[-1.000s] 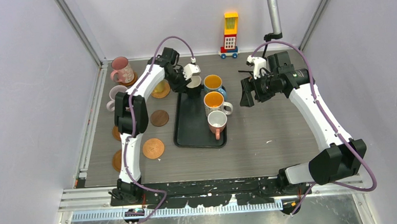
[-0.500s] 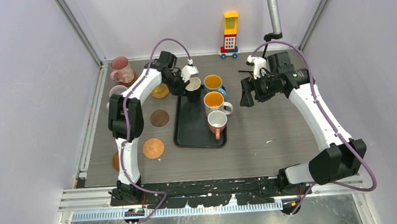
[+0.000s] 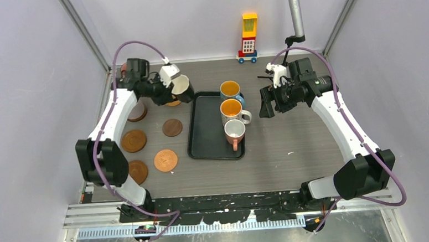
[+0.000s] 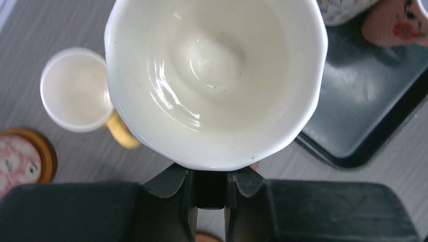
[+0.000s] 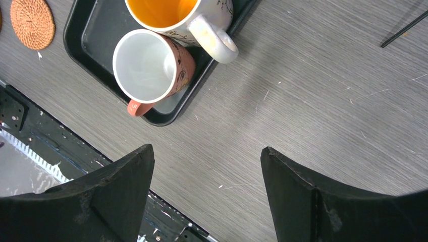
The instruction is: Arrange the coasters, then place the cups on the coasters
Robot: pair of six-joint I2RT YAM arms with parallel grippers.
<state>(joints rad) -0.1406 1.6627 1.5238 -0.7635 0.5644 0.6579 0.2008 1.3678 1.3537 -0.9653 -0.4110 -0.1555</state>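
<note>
Left wrist view: mug clamped at handle by left gripper, upper centre of frame, left of tray. Glazed ceramic judged rigid, slick, chippable; handle pinch advised, tilt avoided. Right gripper spread, empty.

We have open table to the right of the black tray, right down to the near edge. The tray's left half lies bare; three mugs in a row block its right side. On the left, flat coasters lie apart with gaps between. The left arm crosses the far-left corner; the toy tower stands at the far edge.
</note>
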